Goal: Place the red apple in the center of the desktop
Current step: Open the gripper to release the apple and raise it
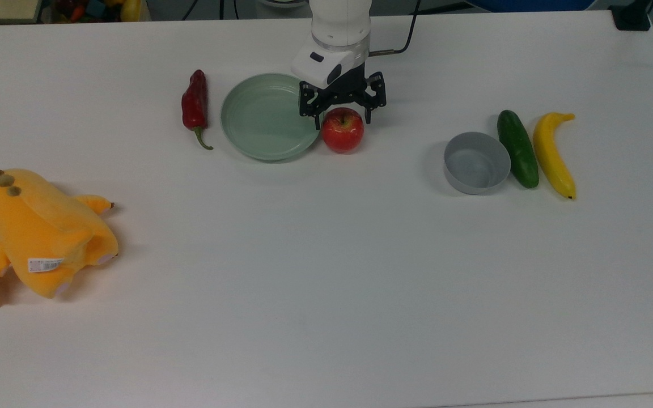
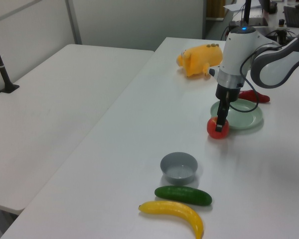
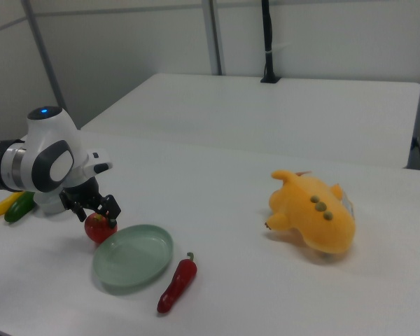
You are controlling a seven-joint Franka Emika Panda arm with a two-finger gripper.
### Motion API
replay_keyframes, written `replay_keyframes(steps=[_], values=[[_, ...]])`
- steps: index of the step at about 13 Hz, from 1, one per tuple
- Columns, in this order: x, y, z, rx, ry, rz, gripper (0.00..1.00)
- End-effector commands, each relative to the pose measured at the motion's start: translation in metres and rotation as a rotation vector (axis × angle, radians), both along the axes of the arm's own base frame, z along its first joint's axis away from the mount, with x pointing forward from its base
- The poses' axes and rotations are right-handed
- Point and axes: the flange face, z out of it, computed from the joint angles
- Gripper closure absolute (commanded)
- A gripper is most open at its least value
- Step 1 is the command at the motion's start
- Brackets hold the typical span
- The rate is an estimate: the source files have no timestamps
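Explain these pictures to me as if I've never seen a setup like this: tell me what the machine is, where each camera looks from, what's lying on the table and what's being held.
The white machine is a robot arm ending in a black two-finger gripper. Three cameras watch the same moment: the top view looks down on the white desktop, and the left view and the right view look across it from opposite ends.

On the desktop lie a red apple, a green plate, a red chili pepper, a grey bowl, a cucumber, a banana and a yellow plush toy.

The apple rests on the desktop right beside the plate. The gripper's fingers stand open on either side of the apple, so nothing is held.
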Motion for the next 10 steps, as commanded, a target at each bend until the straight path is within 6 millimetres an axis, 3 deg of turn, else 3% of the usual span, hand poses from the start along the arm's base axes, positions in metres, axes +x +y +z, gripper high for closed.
replay_keyframes(steps=[1, 4, 7, 10], values=[[0.004, -0.002, 0.036, 0.009, 0.03, -0.038, 0.0], [0.025, -0.014, 0.105, 0.014, 0.041, -0.097, 0.0], [0.041, -0.036, 0.195, 0.016, 0.058, -0.161, 0.0], [0.033, -0.062, 0.265, 0.019, 0.071, -0.224, 0.0]])
